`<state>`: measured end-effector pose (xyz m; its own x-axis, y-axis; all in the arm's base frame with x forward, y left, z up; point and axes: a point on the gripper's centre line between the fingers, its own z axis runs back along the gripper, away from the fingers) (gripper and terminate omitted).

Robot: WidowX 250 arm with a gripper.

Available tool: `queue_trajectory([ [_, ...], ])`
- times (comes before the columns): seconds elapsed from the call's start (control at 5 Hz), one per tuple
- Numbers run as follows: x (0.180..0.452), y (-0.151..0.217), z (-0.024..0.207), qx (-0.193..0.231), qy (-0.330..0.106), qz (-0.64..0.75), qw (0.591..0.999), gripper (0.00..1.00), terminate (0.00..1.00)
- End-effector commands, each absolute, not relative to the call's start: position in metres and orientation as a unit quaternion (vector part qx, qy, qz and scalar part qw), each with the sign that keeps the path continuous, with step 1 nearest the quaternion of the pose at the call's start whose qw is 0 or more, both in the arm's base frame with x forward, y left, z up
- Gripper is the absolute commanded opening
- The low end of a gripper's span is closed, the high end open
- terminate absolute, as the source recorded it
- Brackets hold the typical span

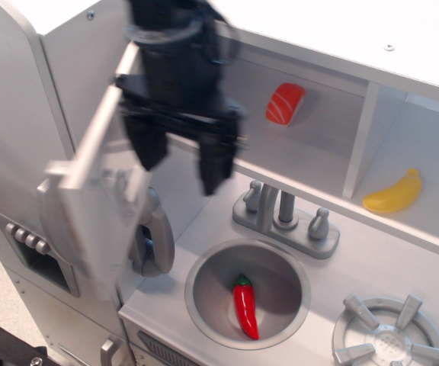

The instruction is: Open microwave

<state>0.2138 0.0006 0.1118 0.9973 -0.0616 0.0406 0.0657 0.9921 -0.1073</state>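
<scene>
The grey microwave door (101,191) is swung wide open to the left, blurred by motion, its handle side near the fridge front. The microwave compartment (311,141) is open and shows a red and white sushi toy (285,103) inside. My black gripper (180,156) hangs in front of the compartment's left part, just right of the door's inner face. Its two fingers (213,164) point down with a gap between them and hold nothing.
A grey sink (247,293) holds a red chili pepper (245,306). A silver faucet (284,213) stands behind it. A yellow banana (395,194) lies in the right cubby. A toy phone (155,240), the fridge door (29,221) and a burner (391,335) are also here.
</scene>
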Motion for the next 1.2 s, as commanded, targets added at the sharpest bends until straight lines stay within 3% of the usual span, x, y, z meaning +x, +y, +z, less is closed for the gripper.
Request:
queue_trajectory([
  [0.0, 0.207, 0.066, 0.147, -0.05, -0.074, -0.025, 0.996, 1.0, 0.0],
  [0.2, 0.215, 0.067, 0.152, -0.061, -0.061, -0.017, 0.996, 1.0, 0.0],
  [0.6, 0.225, 0.014, 0.175, -0.058, -0.062, 0.005, 0.996, 1.0, 0.0],
  [1.0, 0.226, -0.001, 0.183, -0.068, -0.057, 0.008, 0.996, 1.0, 0.0],
])
